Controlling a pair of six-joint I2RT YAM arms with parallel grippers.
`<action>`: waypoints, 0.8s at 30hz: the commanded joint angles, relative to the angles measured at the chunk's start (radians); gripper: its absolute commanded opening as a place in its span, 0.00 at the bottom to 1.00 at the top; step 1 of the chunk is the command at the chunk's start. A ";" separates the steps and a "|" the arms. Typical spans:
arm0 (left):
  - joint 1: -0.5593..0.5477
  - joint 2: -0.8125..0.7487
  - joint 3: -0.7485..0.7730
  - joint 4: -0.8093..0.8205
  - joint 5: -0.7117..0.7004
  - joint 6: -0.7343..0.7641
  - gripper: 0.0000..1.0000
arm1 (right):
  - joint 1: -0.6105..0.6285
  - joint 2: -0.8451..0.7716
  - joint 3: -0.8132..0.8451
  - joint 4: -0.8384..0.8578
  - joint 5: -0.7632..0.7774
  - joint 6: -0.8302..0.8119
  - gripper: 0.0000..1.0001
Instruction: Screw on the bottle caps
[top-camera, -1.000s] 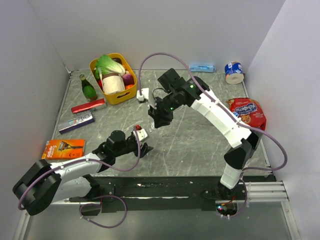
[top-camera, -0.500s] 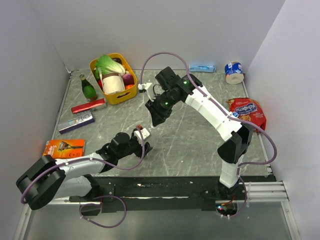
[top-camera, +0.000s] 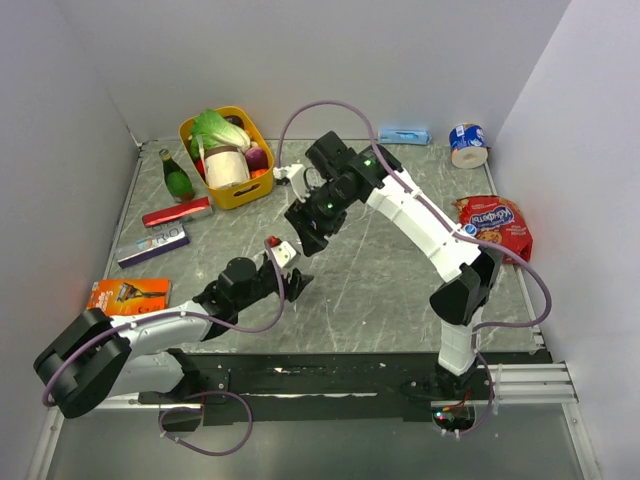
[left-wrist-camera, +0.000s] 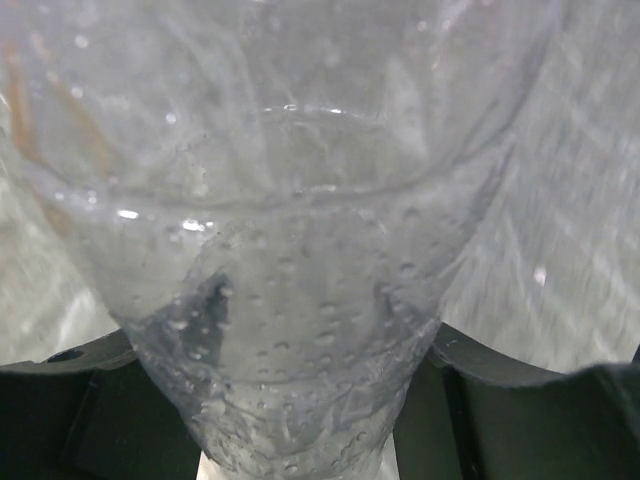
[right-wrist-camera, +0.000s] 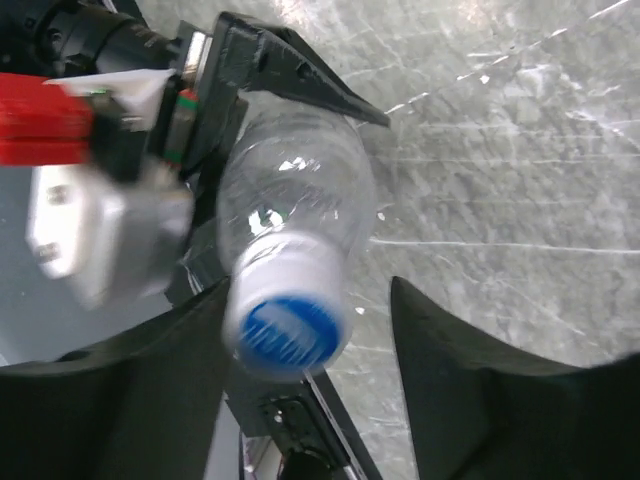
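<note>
Overhead view; both wrist views close on, seemingly, one bottle (right-wrist-camera: 295, 205).

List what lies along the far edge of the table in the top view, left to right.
Green glass bottle → yellow basket → flat light-blue packet → blue-and-white roll.

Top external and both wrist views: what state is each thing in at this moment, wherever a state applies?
bottle: held at a tilt in the left gripper, droplets inside.
cap: on the bottle's neck; how tight it is cannot be told.
left gripper: shut on the bottle.
right gripper: open, jaws either side of the cap.
green bottle: upright.
yellow basket: filled.
</note>
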 joint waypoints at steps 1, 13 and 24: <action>0.001 -0.008 0.021 0.143 0.006 -0.040 0.01 | -0.015 0.032 0.133 -0.106 -0.033 -0.031 0.75; 0.009 -0.014 0.013 0.087 0.188 0.043 0.01 | -0.079 -0.281 -0.070 -0.131 -0.095 -0.406 1.00; 0.015 0.037 0.110 -0.189 0.515 0.511 0.01 | 0.016 -0.518 -0.304 0.083 -0.127 -0.999 0.90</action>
